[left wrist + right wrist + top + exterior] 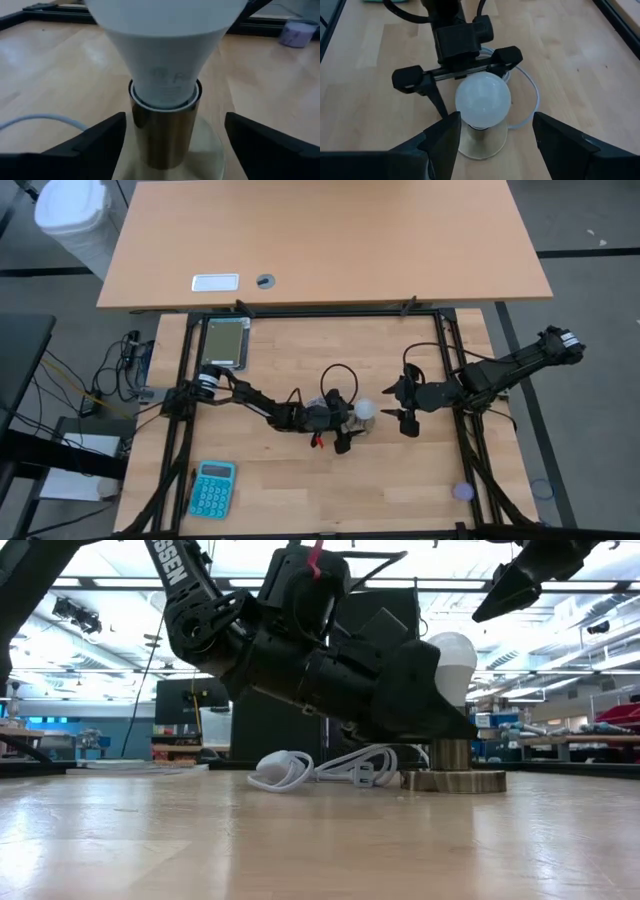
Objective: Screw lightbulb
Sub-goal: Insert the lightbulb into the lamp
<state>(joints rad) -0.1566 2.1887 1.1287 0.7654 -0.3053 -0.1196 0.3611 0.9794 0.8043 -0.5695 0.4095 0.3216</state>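
Note:
The white lightbulb (pixel 165 45) stands upright with its narrow base in a brass socket (pixel 162 140), whose round foot (pixel 455 781) rests on the wooden table. My left gripper (pixel 174 132) reaches in low from the table's left and is open. Its two fingers stand on either side of the socket with a gap on each side. My right gripper (pixel 495 132) hovers open above and to the right of the bulb (pixel 482 102), with nothing between its fingers. In the high view the bulb (pixel 366 409) lies between the two grippers.
A white cord (pixel 320 768) lies coiled to the left of the socket. A teal calculator (pixel 212 488) sits near the front left, a grey flat device (pixel 226 343) at the far left, and a small purple object (pixel 463 491) at the front right. Black frame rails (pixel 450 360) border the work area.

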